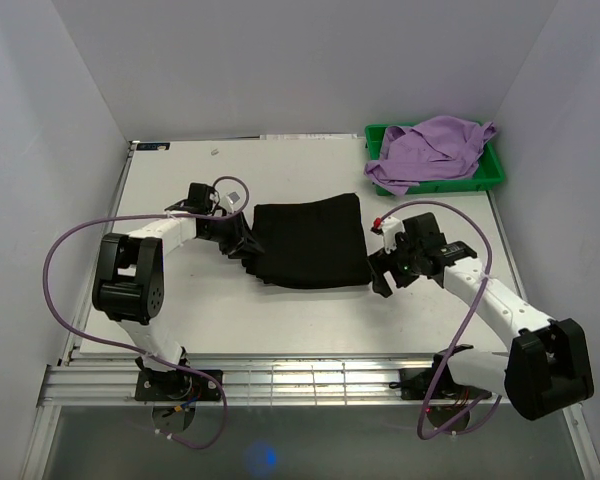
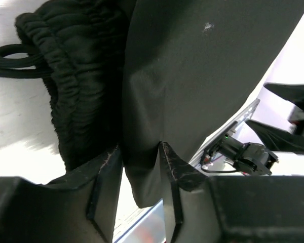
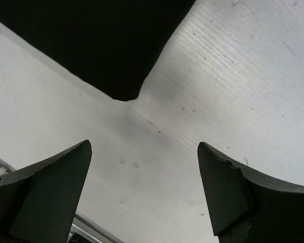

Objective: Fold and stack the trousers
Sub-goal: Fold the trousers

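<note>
Black trousers (image 1: 310, 240) folded into flat rectangle, centre of table (image 1: 180, 310).
Elastic waistband (image 2: 76, 91) bunched in ruffles at left edge; left gripper (image 2: 140, 149) clamped narrow on a fabric fold beside it. Right gripper (image 3: 143, 149) splayed wide over bare table, just off near-right corner, holding nothing.

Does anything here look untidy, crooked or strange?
Two small things. The trousers are bunched into pleats at their left edge, where the left claw pinches the fabric, so that side does not lie flat. In the far right corner, the lilac garment spills over the rim of the green bin. Nothing looks damaged.
</note>
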Controlling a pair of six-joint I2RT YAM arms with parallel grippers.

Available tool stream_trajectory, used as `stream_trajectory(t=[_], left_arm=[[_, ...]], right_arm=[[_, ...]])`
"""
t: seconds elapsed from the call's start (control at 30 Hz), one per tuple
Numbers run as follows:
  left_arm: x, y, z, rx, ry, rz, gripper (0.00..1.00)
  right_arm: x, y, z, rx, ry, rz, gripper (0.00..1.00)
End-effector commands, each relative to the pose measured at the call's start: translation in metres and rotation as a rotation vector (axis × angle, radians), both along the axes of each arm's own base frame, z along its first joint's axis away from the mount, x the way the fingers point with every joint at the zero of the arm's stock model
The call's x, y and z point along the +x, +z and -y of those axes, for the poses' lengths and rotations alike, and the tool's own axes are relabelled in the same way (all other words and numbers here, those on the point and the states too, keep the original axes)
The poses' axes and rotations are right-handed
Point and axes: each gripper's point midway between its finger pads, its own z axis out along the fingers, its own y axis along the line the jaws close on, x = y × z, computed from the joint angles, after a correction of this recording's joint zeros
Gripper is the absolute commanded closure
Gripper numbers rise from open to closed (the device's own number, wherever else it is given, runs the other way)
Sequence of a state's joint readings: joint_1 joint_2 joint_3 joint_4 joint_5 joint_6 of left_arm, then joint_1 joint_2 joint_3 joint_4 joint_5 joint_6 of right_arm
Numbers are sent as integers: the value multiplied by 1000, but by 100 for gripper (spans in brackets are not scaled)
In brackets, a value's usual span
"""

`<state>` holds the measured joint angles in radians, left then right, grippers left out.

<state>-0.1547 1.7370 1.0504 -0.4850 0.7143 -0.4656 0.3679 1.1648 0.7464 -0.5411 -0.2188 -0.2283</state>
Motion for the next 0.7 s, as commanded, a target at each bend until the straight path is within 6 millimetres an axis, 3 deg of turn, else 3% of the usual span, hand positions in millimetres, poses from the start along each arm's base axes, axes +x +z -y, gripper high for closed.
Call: stream_trajectory(t=[0.0, 0.07, 0.1, 0.23, 0.43, 0.57, 0.67], left_arm=[[9, 19, 12, -70, -17, 41, 61], [7, 21, 16, -88, -25, 38, 69], [9, 24, 16, -92, -27, 45, 79], [14, 38, 18, -98, -35, 84, 98], [11, 51, 16, -96, -41, 104, 100], [10, 70, 20, -131, -54, 134, 100], [13, 93, 20, -145, -79, 191, 100]], right_arm=[[31, 0, 2, -72, 7, 131, 10], [38, -10, -1, -125, 22, 122, 8], [41, -12, 0, -143, 23, 124, 8], [55, -5, -4, -146, 44, 180, 8], [49, 15, -14, -86, 123, 239, 10], [48, 7, -13, -87, 98, 248, 10], [55, -2, 1, -170, 57, 250, 8]])
